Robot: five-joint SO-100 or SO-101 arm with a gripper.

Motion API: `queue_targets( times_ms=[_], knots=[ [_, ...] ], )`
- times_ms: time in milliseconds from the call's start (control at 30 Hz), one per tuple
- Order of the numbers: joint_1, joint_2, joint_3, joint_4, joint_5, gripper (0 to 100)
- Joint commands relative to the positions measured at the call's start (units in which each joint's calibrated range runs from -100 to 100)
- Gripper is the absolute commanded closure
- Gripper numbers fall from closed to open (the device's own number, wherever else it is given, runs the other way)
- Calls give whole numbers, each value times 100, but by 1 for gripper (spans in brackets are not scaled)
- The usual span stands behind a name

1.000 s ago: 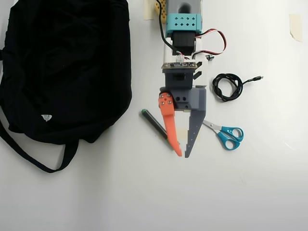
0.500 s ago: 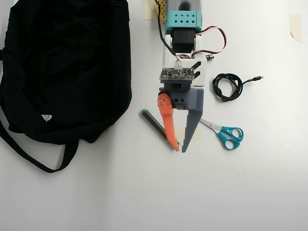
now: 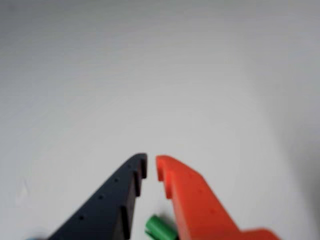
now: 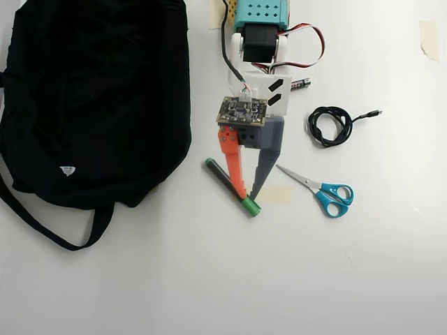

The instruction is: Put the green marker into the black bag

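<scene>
In the wrist view the end effector (image 3: 151, 165) points at bare white desk (image 3: 160, 75), its dark and orange fingertips nearly meeting. The green marker (image 3: 159, 228) shows only as a green cap low between the fingers; it is not pinched.

In the overhead view the end effector (image 4: 246, 195) hovers high above the marker near its green cap, probably to grasp it, mid-desk. The black bag (image 4: 94, 98) fills the top-left corner. Scissors (image 4: 323, 190) and a coiled cable (image 4: 331, 125) lie toward the right edge.
</scene>
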Motion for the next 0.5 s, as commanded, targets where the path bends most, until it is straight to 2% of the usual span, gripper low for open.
queue_targets(
  times_ms=[0, 467],
  knots=[
    [-26, -378, -44, 412, 6, 97],
    [-19, -602, -44, 1618, -20, 97]
  ],
)
